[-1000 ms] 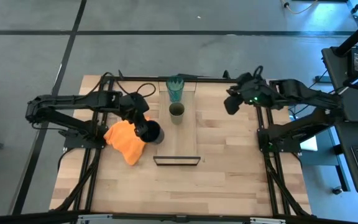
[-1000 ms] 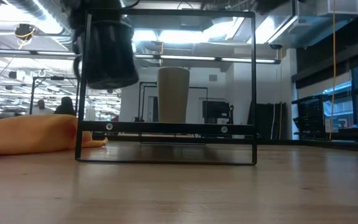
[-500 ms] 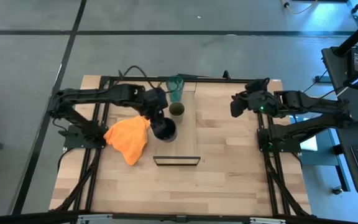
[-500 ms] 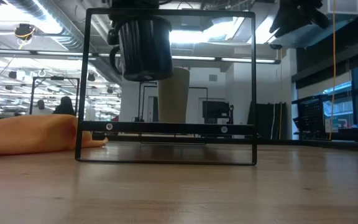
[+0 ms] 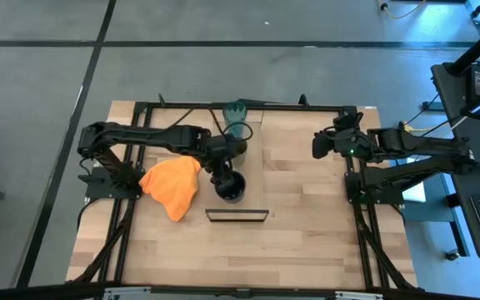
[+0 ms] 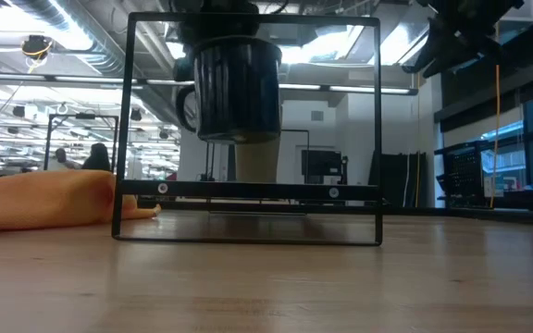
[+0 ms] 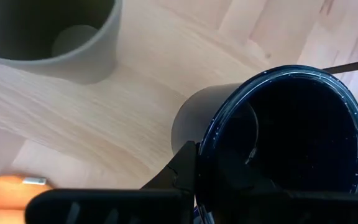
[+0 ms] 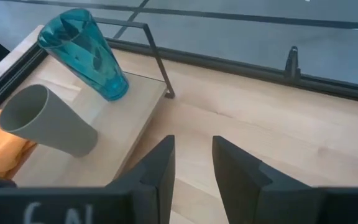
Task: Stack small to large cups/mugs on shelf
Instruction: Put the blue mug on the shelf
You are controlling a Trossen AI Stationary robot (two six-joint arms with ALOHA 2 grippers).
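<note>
The left gripper [image 5: 226,177] holds the mug [image 5: 231,187] by its rim — one finger inside the wall, one outside, closed on it — and the mug hangs upright above the shelf [image 5: 252,179], near the framed end; the low view shows it clear of the plank, its handle [image 6: 185,100] turned to the side. Behind it on the shelf stand the cup [image 5: 237,147] and, at the far end, the tumbler [image 5: 236,119], each upright and apart from the other. The orange cloth [image 5: 172,187] lies on the table just beside the shelf. The mug looks thick-walled and stiff, probably ceramic, so likely the heaviest of the three and breakable if dropped; a glazed rim can be slippery, and a pinch on one side of the wall lets the weight tip it, so it wants a level, gentle descent. The cup looks light and rigid, best taken across its rim or body; the tumbler, tall and narrow, seems the easiest to topple — a hold low on its body would be steadier. The right gripper [image 8: 194,163] waits over the table's right side with its fingers parted, empty.
</note>
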